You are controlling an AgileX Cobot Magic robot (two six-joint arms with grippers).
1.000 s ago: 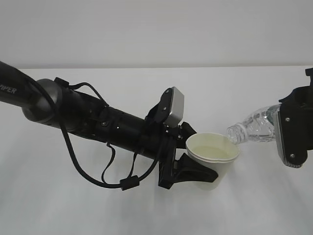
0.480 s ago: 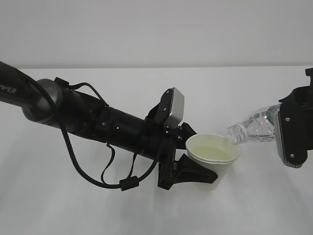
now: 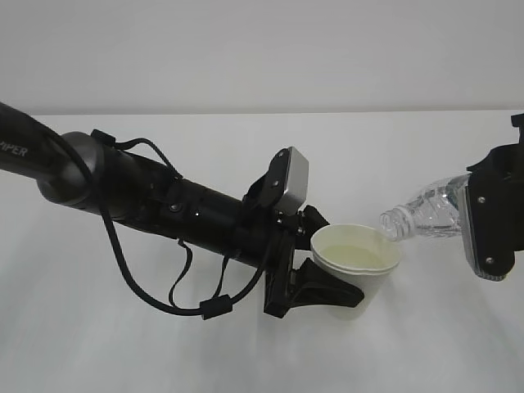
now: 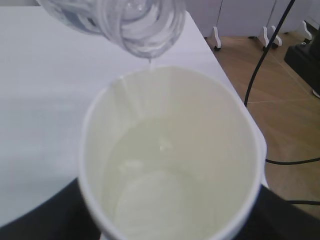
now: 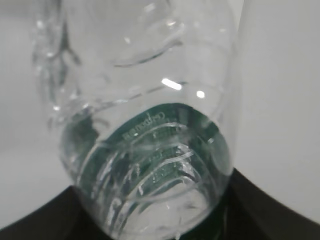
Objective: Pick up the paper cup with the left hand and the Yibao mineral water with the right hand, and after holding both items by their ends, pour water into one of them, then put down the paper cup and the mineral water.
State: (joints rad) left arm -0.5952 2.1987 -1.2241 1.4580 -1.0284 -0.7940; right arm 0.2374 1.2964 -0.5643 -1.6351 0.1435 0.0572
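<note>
I am mid-pour. My left jaws (image 3: 315,278) pinch the cup (image 3: 357,260) low on its wall, holding it upright above the desk (image 3: 426,344). My right jaws (image 3: 479,225) clamp the bottle (image 3: 426,211) near its base. The bottle lies nearly level, long axis left to right, mouth pointing left and slightly down, just over the cup's right rim. To pour well I should hold the cup level, keep the mouth inside the rim, and tilt slowly, since water already pools inside.
</note>
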